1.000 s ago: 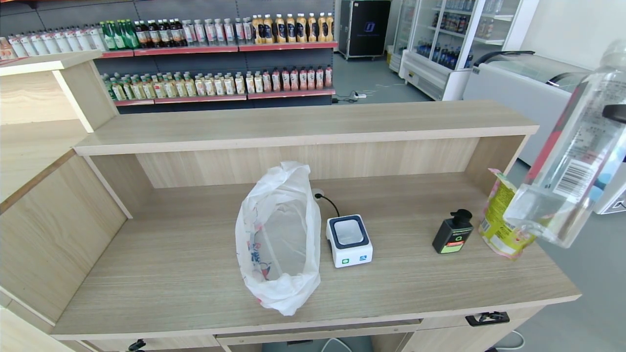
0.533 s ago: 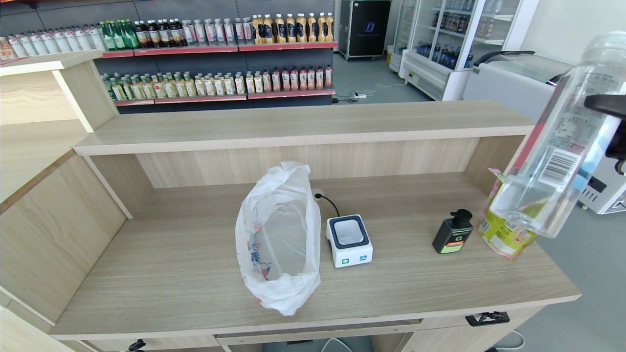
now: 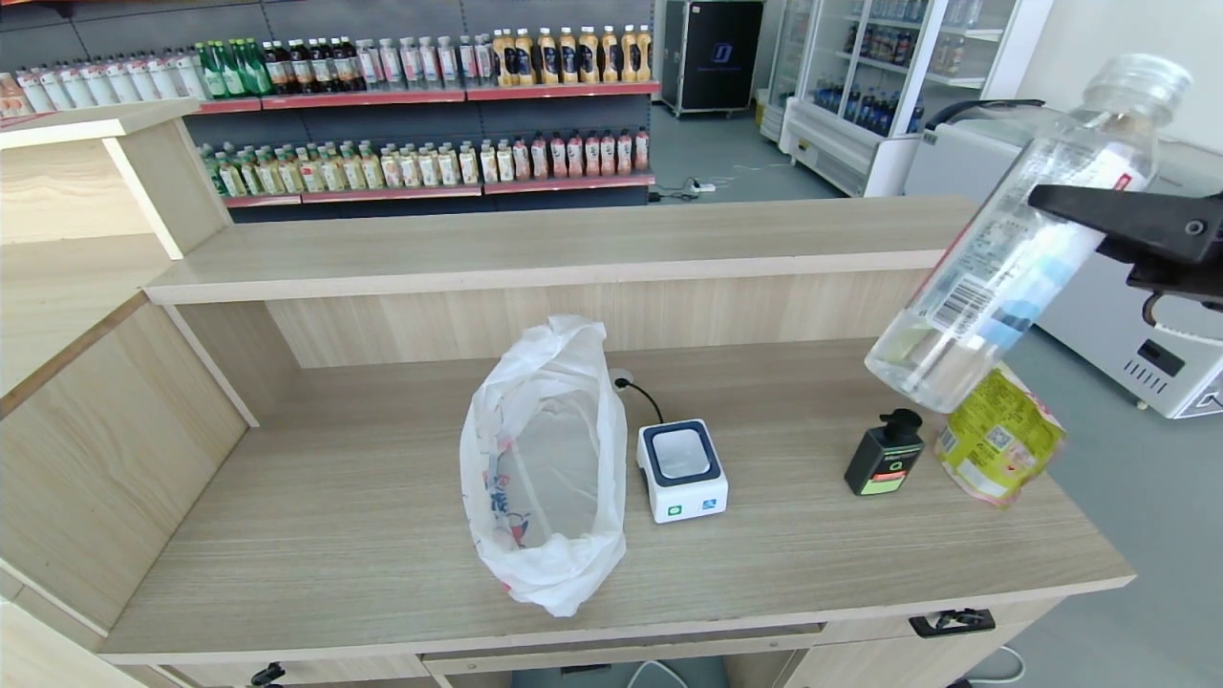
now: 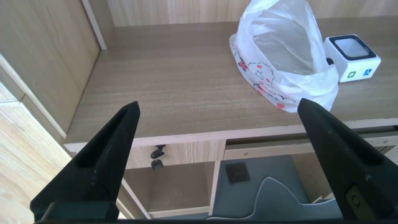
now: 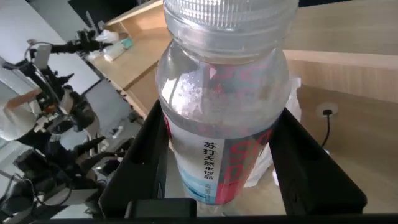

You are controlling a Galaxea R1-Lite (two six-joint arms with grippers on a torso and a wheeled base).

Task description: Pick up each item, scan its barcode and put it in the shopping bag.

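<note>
My right gripper point(image 3: 1099, 225) is shut on a clear water bottle point(image 3: 1013, 253), held tilted in the air above the counter's right end, its barcode label facing left. From the right wrist view the water bottle point(image 5: 224, 106) sits between the two black fingers point(image 5: 143, 155). A white shopping bag point(image 3: 545, 459) stands open mid-counter, with the white barcode scanner point(image 3: 680, 470) just to its right. A small black pump bottle point(image 3: 884, 459) and a yellow-green pouch point(image 3: 998, 440) rest on the counter under the held bottle. My left gripper point(image 4: 217, 162) hangs open over the counter's front edge, left of the shopping bag point(image 4: 283, 56).
The wooden counter point(image 3: 334, 516) has a raised back ledge point(image 3: 573, 244) and side walls. A cable runs from the scanner to a hole in the counter. Drink shelves and fridges stand in the room behind.
The right arm has swung the water bottle to the left, from the counter's right edge to above the pouch and pump bottle. More of the gripper shows.
</note>
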